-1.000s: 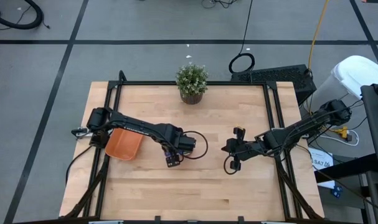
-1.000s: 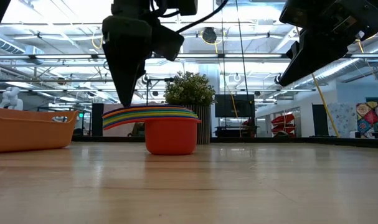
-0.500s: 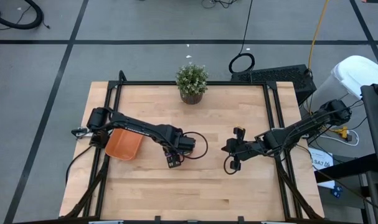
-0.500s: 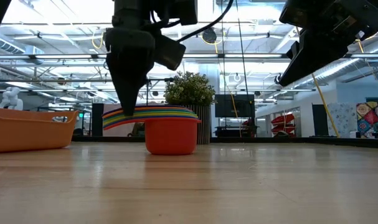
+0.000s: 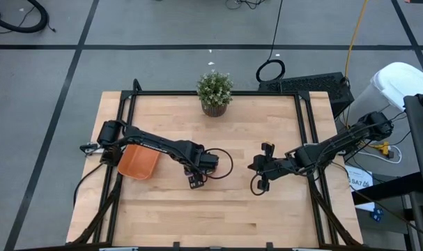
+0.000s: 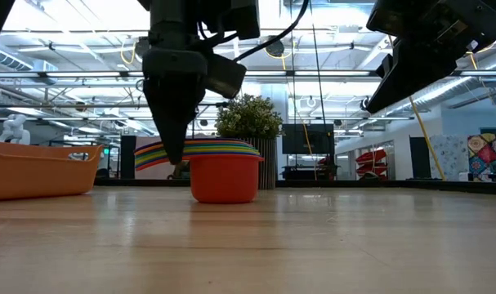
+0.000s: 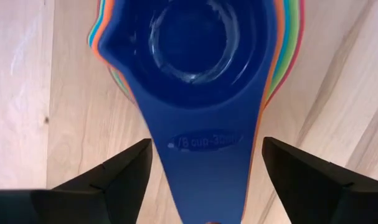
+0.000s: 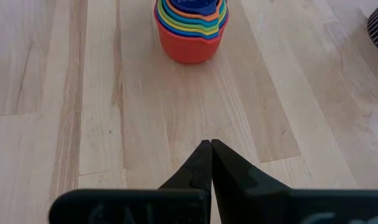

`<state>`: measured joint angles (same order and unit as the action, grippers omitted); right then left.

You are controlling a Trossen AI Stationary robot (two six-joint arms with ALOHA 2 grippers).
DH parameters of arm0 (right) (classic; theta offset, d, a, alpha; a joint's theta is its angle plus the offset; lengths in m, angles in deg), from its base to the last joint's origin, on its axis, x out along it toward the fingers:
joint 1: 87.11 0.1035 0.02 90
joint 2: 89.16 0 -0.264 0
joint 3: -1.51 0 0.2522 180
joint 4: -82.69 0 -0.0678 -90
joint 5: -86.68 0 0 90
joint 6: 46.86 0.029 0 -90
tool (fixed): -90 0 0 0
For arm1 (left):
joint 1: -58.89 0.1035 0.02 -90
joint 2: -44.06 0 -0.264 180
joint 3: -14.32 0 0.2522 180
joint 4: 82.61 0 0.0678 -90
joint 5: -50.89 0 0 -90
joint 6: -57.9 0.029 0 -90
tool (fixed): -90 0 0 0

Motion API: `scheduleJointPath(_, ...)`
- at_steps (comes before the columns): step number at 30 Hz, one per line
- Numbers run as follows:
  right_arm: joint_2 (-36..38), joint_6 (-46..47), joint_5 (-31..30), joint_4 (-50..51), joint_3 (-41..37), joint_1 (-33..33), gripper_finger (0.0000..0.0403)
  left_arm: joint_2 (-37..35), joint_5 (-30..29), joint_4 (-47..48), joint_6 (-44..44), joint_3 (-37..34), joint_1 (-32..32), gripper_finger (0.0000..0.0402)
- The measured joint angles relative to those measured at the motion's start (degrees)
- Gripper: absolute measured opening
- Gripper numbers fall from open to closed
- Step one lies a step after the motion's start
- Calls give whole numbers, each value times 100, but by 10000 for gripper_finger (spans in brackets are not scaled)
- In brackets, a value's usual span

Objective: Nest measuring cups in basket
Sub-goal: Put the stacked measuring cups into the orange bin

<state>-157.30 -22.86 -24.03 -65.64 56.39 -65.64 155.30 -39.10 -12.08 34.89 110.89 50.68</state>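
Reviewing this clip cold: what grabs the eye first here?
The rainbow stack of nested measuring cups mid-table, with the left gripper open astride the handles, dark blue cup on top. The orange basket waits near the table's left edge; the right gripper hangs shut right of centre.

the small plastic measuring cups (image 8: 190, 31) are all stacked into one nested pile, upright on the wood, sitting top centre in the right wrist view. biggest one outside is orange-red, then rainbow rims inside, dark blue one on top. their flat handles (image 6: 162, 152) fan out left in the low view. the shallow orange plastic basket (image 5: 138, 162), rectangular with rounded corners, sits left of centre in the high view, well apart from the cups.
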Motion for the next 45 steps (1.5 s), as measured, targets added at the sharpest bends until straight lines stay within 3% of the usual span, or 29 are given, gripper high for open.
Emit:
scheduleJointPath(19,-2,86,4,0,0,0,0,0,-7,-26,-26,0,-2,209)
scheduleJointPath(45,-2,86,7,-1,0,0,0,0,-7,-212,347,0,124,246)
